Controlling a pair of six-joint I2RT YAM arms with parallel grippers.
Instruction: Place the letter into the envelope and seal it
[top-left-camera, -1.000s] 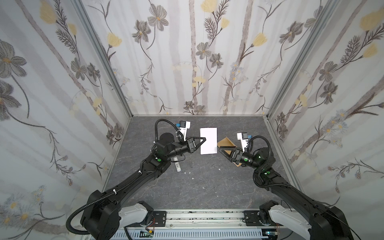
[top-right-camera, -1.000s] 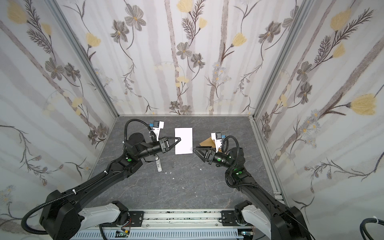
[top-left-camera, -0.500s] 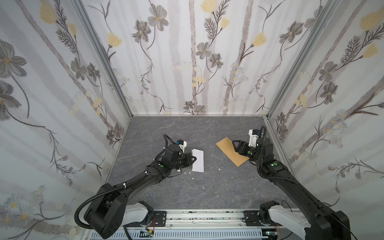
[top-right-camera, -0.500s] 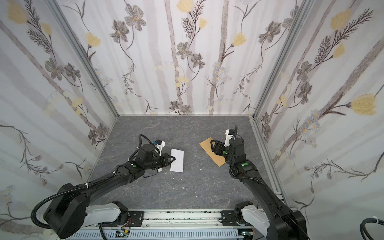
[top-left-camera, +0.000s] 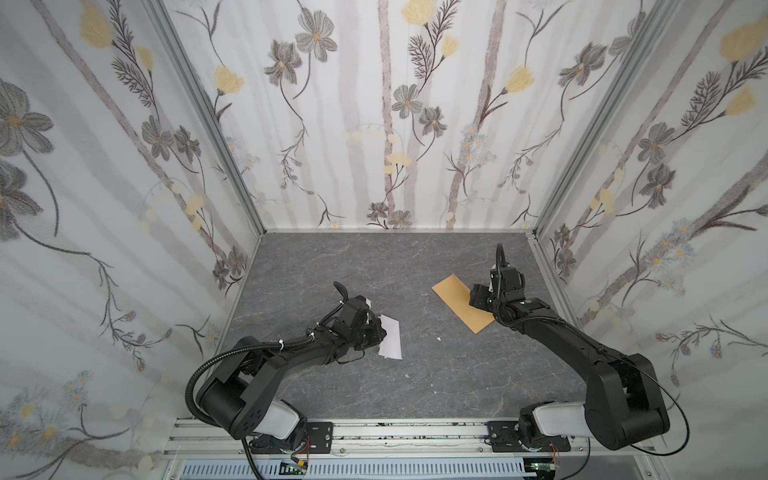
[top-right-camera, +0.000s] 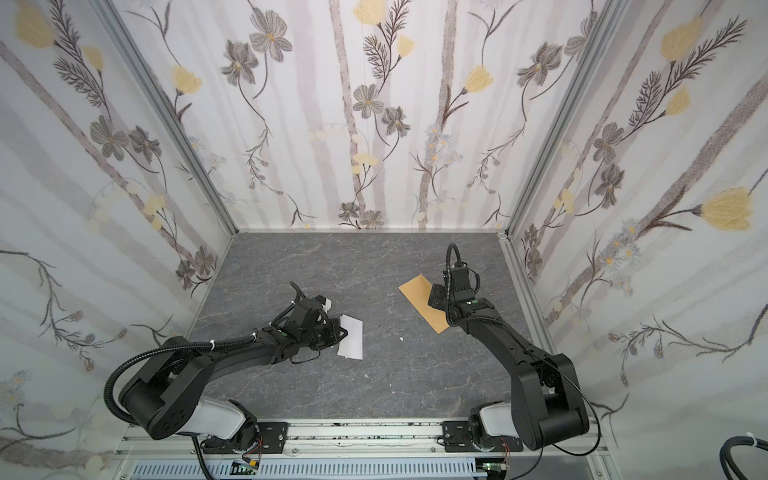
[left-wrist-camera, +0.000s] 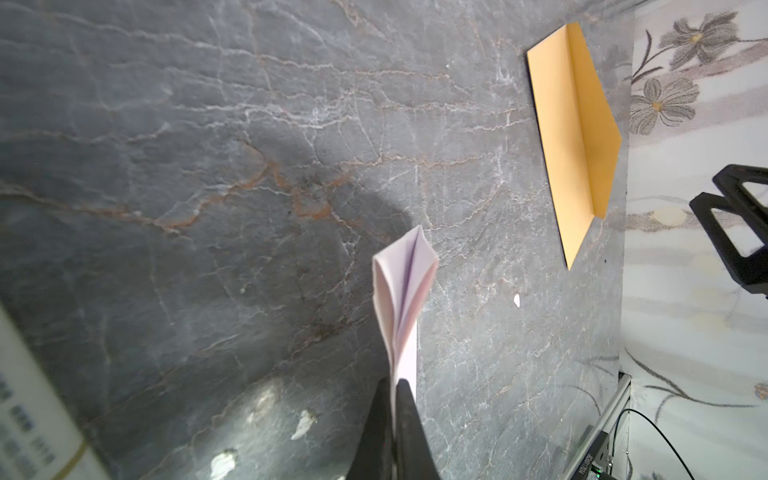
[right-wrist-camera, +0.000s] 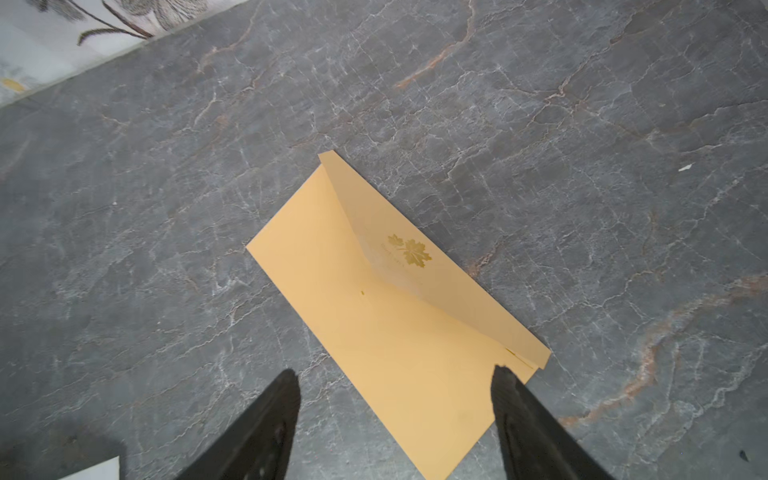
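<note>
In both top views, a pale pinkish-white folded paper letter (top-left-camera: 390, 343) shows left of centre over the grey marbled tabletop (top-left-camera: 374, 270). The left gripper (top-left-camera: 380, 332) pinches one edge of it, jaws closed on the paper. Well apart, right of centre, a long kraft-brown paper envelope (top-left-camera: 459, 301) lies flat at a slant. The right gripper (right-wrist-camera: 395, 380) hovers over it, jaws spread wide and holding nothing. The envelope's pointed flap (right-wrist-camera: 399, 257), printed with a gold leaf, is partly lifted.
</note>
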